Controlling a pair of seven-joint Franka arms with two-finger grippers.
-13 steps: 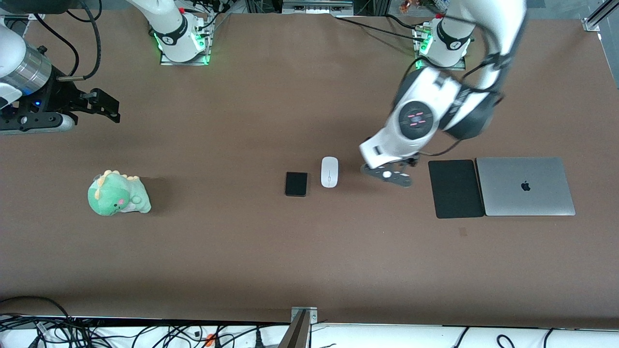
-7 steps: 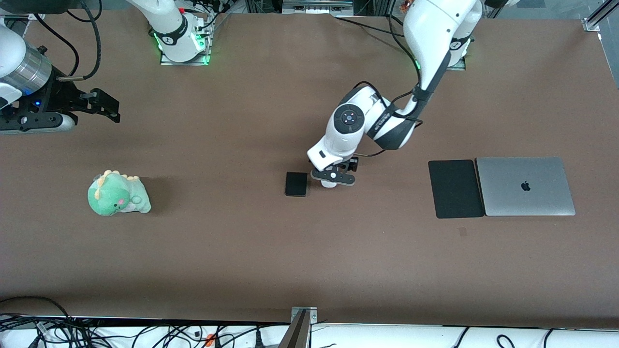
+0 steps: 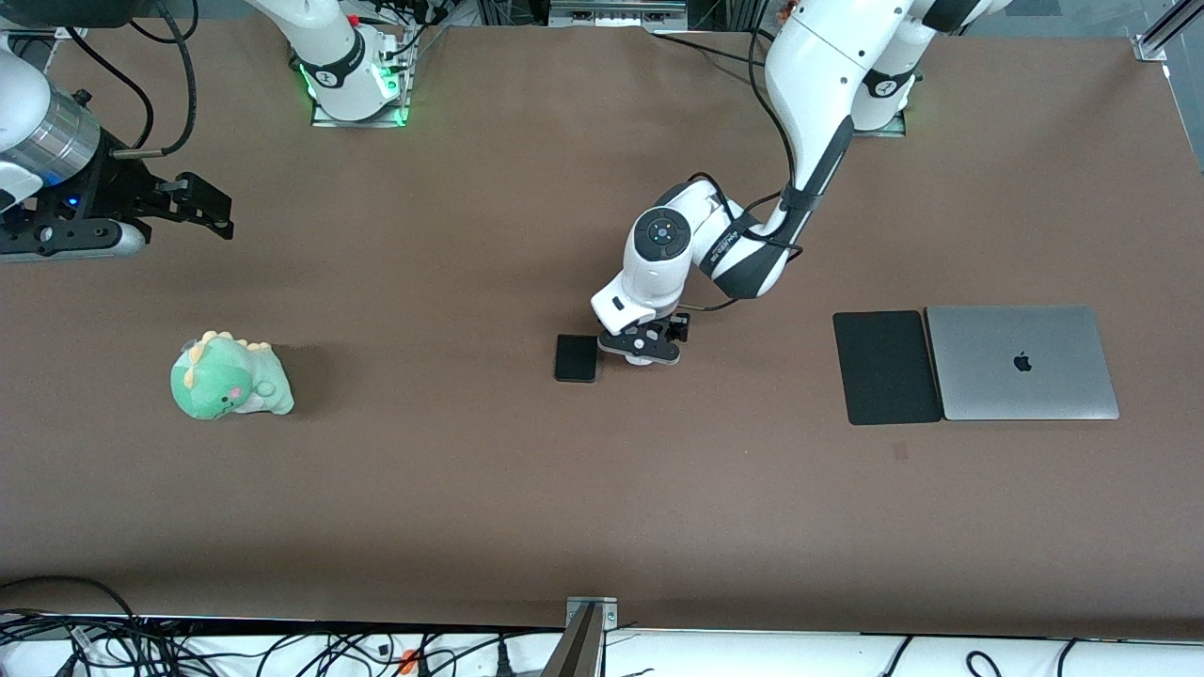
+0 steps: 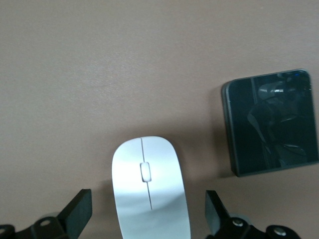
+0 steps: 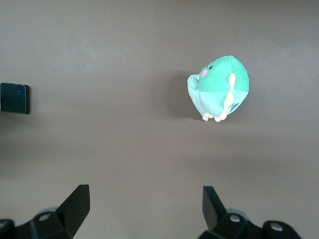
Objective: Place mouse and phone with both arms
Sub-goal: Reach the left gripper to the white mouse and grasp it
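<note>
Brown table (image 3: pixel 470 489) fills the front view. Near its middle the left gripper (image 3: pixel 641 347) sits low over the mouse, which it hides almost wholly from this camera. The phone (image 3: pixel 576 358) lies flat just beside that spot, toward the right arm's end of the table. A black mouse pad (image 3: pixel 886 368) and a closed silver laptop (image 3: pixel 1021 362) lie side by side toward the left arm's end, well apart from the phone. A green plush dinosaur (image 3: pixel 230 378) sits toward the right arm's end. The right gripper (image 3: pixel 193 203) waits in the air above the table's edge at that end.

From the left wrist view, the white mouse (image 4: pixel 149 189) lies on the table between the two black fingers (image 4: pixel 77 214), which stand spread wide with a gap on each side and touch nothing. The phone (image 4: pixel 271 122) lies apart from the mouse, outside the jaws.

From the right wrist view, the right gripper's fingers (image 5: pixel 75 206) are spread apart and hold nothing. The plush dinosaur (image 5: pixel 219 88) and the phone (image 5: pixel 14 98) lie on the table well apart from them.
</note>
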